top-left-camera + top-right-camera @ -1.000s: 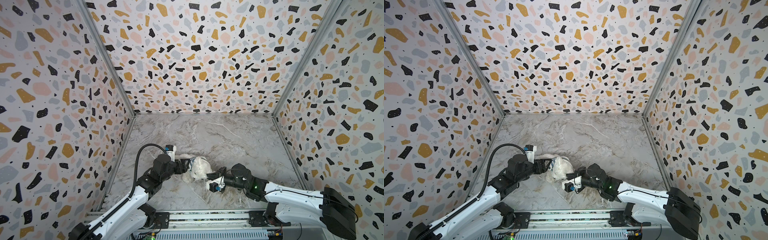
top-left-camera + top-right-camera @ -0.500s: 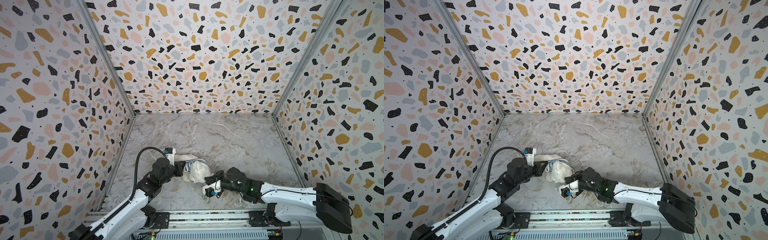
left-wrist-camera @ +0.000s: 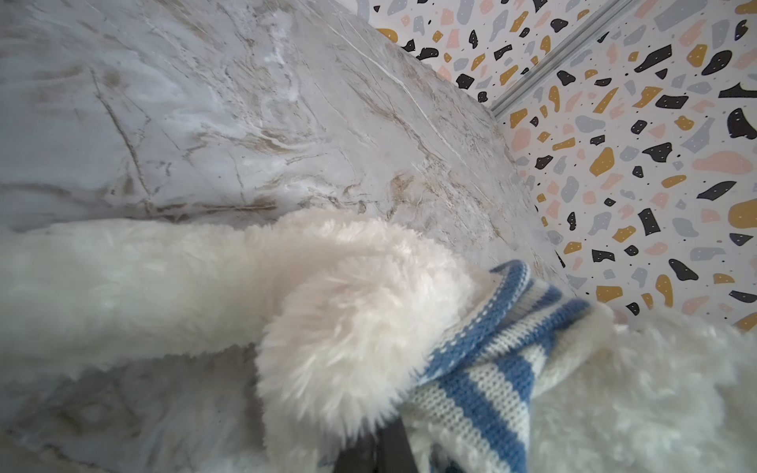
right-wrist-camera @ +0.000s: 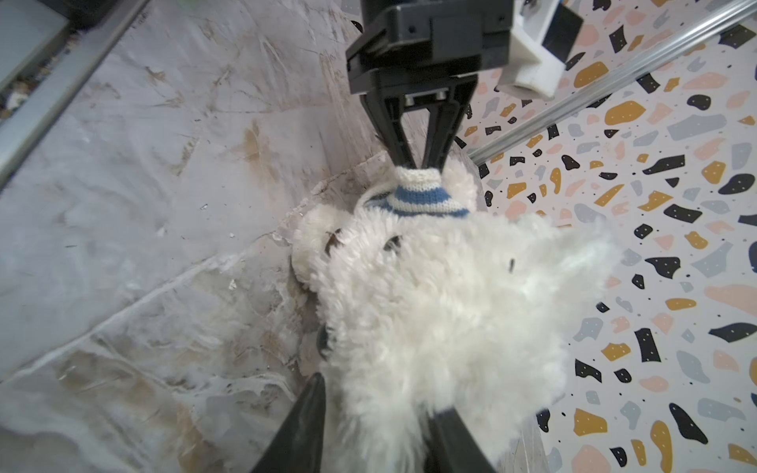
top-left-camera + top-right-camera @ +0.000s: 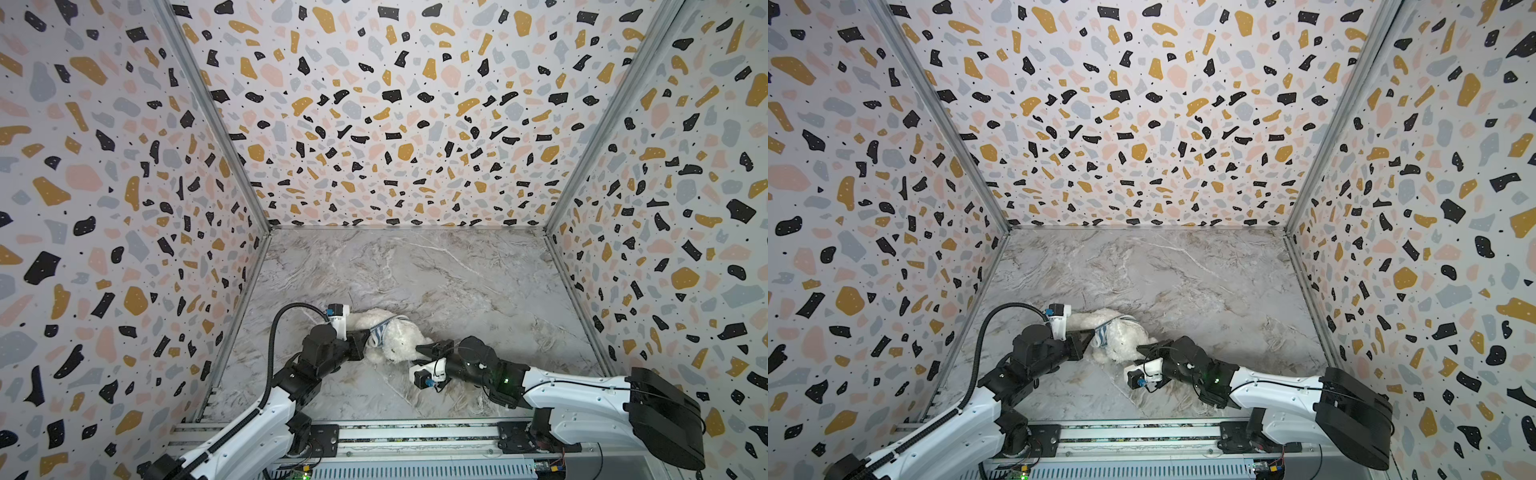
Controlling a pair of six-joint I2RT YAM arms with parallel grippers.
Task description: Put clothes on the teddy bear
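The teddy bear [image 5: 401,341] [image 5: 1124,340] lies on the marble floor near the front, white and fluffy. A blue-and-white striped shirt [image 5: 381,330] [image 3: 483,368] is bunched round its body. My left gripper [image 5: 362,338] [image 5: 1089,335] is at the bear's left side, shut on the shirt's hem; the right wrist view shows its fingers [image 4: 399,143] pinching the knit edge [image 4: 422,200]. From the right, my right gripper [image 5: 424,352] [image 4: 381,397] stands open with the bear's head fur [image 4: 430,295] between its fingers.
Terrazzo-patterned walls [image 5: 124,249] close in the left, back and right sides. A metal rail [image 5: 415,432] carrying both arm bases runs along the front edge. Bare marble floor [image 5: 415,270] stretches behind the bear.
My left gripper closed on the shirt's hem. My right gripper, open before, is still open around the bear's head. The bear has barely shifted.
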